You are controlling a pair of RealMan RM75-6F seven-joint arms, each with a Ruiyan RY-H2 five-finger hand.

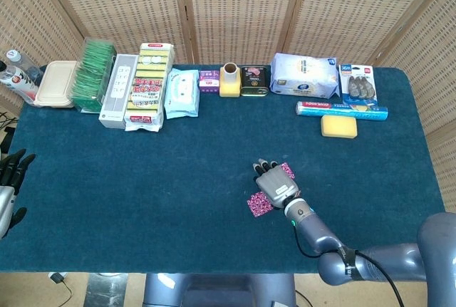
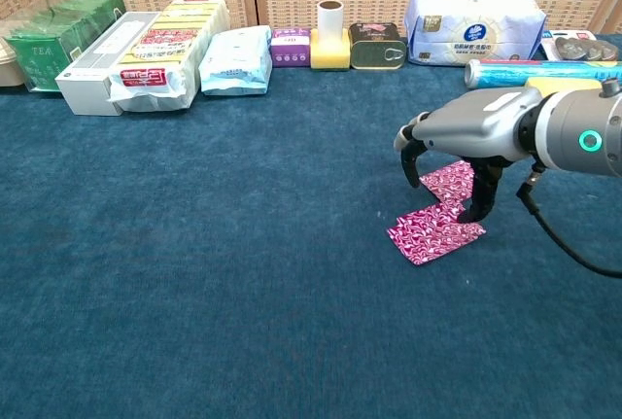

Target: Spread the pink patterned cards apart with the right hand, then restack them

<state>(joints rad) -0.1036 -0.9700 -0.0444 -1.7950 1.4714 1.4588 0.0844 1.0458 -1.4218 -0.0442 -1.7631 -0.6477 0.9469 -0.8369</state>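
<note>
Two pink patterned cards lie on the blue cloth, partly overlapping. The nearer card (image 2: 434, 233) (image 1: 258, 204) lies flat at the front-left. The farther card (image 2: 453, 180) (image 1: 287, 171) lies behind it to the right. My right hand (image 2: 457, 142) (image 1: 276, 186) hovers palm-down just above them, fingers curled downward, the thumb tip near the seam between the cards; I cannot tell whether it touches. It holds nothing. My left hand (image 1: 10, 179) rests off the table's left edge, fingers spread.
Along the back edge stand tea boxes (image 2: 49, 38), a white box (image 2: 107, 61), sponge packs (image 2: 165, 45), wipes (image 2: 236, 57), a yellow roll holder (image 2: 330, 38), a tin (image 2: 377, 45), a tissue pack (image 2: 474, 14), a foil roll (image 2: 535, 71) and a yellow sponge (image 1: 338, 126).
</note>
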